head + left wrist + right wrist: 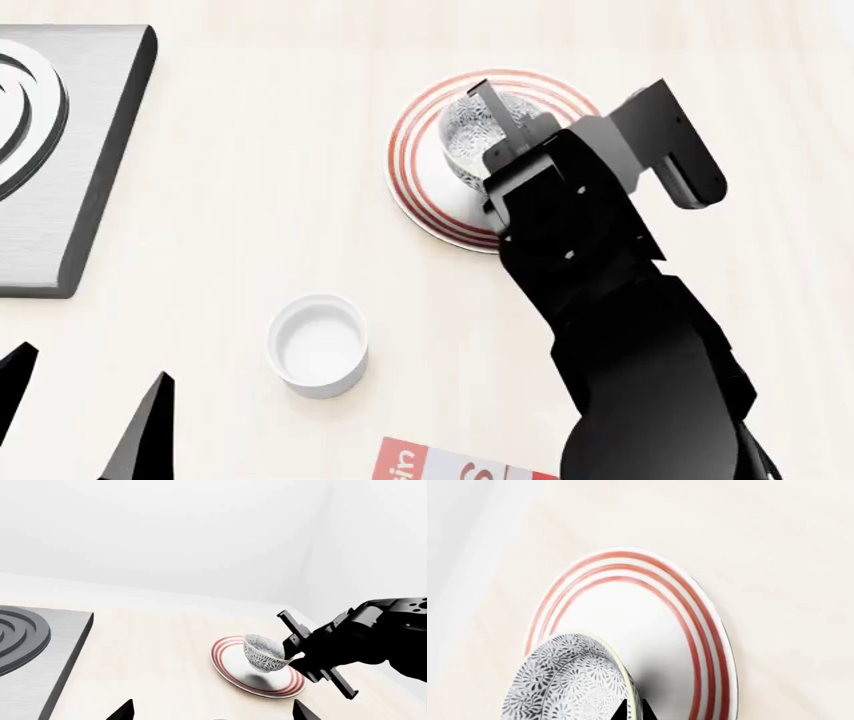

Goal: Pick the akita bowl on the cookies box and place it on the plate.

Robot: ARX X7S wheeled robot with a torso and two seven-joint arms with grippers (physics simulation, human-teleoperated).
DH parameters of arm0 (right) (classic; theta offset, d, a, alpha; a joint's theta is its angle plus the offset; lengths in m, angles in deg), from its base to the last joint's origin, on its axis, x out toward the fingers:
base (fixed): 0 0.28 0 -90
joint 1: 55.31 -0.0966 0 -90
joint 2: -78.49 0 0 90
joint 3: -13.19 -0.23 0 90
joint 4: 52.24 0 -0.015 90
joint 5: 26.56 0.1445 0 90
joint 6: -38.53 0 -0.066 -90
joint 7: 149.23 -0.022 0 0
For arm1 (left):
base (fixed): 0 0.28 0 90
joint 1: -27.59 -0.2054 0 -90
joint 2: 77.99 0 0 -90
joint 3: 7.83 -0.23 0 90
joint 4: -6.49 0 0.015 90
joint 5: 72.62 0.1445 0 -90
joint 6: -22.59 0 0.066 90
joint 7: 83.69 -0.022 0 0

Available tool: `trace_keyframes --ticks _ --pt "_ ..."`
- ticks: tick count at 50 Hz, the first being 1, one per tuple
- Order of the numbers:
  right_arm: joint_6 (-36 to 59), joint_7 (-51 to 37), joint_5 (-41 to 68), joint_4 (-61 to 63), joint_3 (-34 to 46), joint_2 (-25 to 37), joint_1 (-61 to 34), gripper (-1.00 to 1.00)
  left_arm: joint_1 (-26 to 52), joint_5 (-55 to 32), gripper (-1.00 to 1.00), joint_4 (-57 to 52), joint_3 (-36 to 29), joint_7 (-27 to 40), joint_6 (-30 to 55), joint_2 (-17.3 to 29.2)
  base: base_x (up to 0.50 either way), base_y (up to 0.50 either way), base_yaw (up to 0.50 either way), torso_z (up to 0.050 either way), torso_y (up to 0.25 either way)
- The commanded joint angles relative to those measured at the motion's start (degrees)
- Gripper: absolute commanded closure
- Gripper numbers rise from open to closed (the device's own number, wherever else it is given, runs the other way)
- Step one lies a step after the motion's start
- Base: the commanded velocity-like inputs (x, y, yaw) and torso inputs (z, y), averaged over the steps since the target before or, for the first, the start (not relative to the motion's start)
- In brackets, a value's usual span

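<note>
The right arm reached forward across the tabletop (267, 180), its black forearm running from the near right edge up toward the plate (420, 190), with the wrist bent so that the right gripper (288, 656) came at the plate from the side. In the left wrist view its two thin fingers (291, 625) stood as a long bar beside the akita bowl (263, 652), and the jaws pinched the bowl's rim on the side nearest the arm, so this gripper was closed on the bowl.

The akita bowl hung tilted above the plate, its mouth turned partly away from the gripper. A soft shadow lay on the white centre of the plate beneath it, and a gap showed between the bowl's foot and the plate, so it was not resting there. In the right wrist view the speckled bowl filled the corner next to the dark fingertip, over the red-ringed plate.

The left gripper (87, 420) showed only as two dark fingertips set apart at the near left edge of the tabletop, open and holding nothing, well apart from the plate.

A plain white cup (318, 345) stood on the tabletop between the left gripper and the plate. A corner of the cookies box (427, 465) showed at the near edge, partly behind the right arm. A stove burner plate (67, 150) lay at the far left.
</note>
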Motion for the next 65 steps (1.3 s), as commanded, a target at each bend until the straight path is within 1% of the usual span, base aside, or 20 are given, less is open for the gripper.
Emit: trace_keyframes --ticks 1,21,42,43,50,51,52,53,54,58,59,60,62,65 --pt "0.5 2.8 -1.0 -0.4 0.8 -0.2 -0.6 -1.00 0.2 -0.3 -1.00 -0.1 0.0 0.2 0.1 0.2 0.00 0.00 0.00 0.000 0.000" --pt "0.5 3.4 -0.8 -0.4 2.3 0.0 -1.0 -1.00 0.0 0.1 -1.00 0.5 -0.6 -0.2 -0.7 0.1 0.00 0.00 0.00 0.000 0.000" --pt "2.4 5.4 -2.3 -0.4 9.3 1.4 -4.7 -1.00 -0.2 1.7 -1.00 -0.8 -2.5 0.2 -0.2 -0.1 0.00 0.00 0.00 0.000 0.000" --pt "1.5 4.3 -3.0 -0.4 10.5 1.3 -4.8 -1.00 -0.2 1.8 -1.00 -0.9 -2.6 0.2 -0.2 -0.1 0.00 0.00 0.00 0.000 0.000" --pt "2.9 6.6 -4.8 -0.3 12.3 1.9 -6.1 -1.00 -0.4 1.9 -1.00 -1.6 -3.0 0.4 0.0 0.1 0.00 0.00 0.00 0.000 0.000" --pt "2.6 6.2 -7.0 0.9 14.2 2.2 -6.8 -1.00 -0.5 1.8 -1.00 -1.7 -3.0 0.3 -0.1 0.2 0.00 0.00 0.00 0.000 0.000" --pt "0.7 6.0 -6.9 4.7 13.7 3.5 -7.9 -1.00 -0.4 1.9 -1.00 -1.6 -3.0 0.3 0.0 0.2 0.00 0.00 0.00 0.000 0.000" --pt "-5.6 4.9 -8.9 13.3 14.9 6.6 -11.8 -1.00 -0.5 1.7 -1.00 -1.4 -2.8 0.3 -0.2 0.3 0.00 0.00 0.00 0.000 0.000" --pt "-9.5 4.5 -10.0 21.9 15.1 8.5 -13.9 -1.00 -0.5 1.6 -1.00 -1.4 -2.7 0.3 -0.2 0.4 0.00 0.00 0.00 0.000 0.000" --pt "-21.6 2.3 -13.2 44.9 15.4 15.4 -21.1 -1.00 -0.4 1.4 -1.00 -1.7 -2.4 0.6 -0.2 0.6 0.00 0.00 0.00 0.000 0.000" --pt "-22.7 2.7 -14.2 47.5 15.6 16.2 -21.9 -1.00 -0.5 1.3 -1.00 -1.7 -2.3 0.6 -0.2 0.6 0.00 0.00 0.00 0.000 0.000" --pt "-26.0 1.2 -16.7 53.9 17.3 17.5 -24.1 -1.00 -0.5 1.4 -1.00 -1.9 -2.4 0.7 -0.1 0.7 0.00 0.00 0.00 0.000 0.000" --pt "-28.5 0.4 -18.4 58.5 18.2 18.7 -25.4 -1.00 -0.5 1.0 -1.00 -2.1 -2.3 0.9 0.0 0.8 0.00 0.00 0.00 0.000 0.000" --pt "-37.6 -3.1 -23.4 72.0 20.8 22.3 -29.5 -1.00 -0.6 0.9 -1.00 -2.3 -2.1 1.0 0.1 1.1 0.00 0.00 0.00 0.000 0.000"
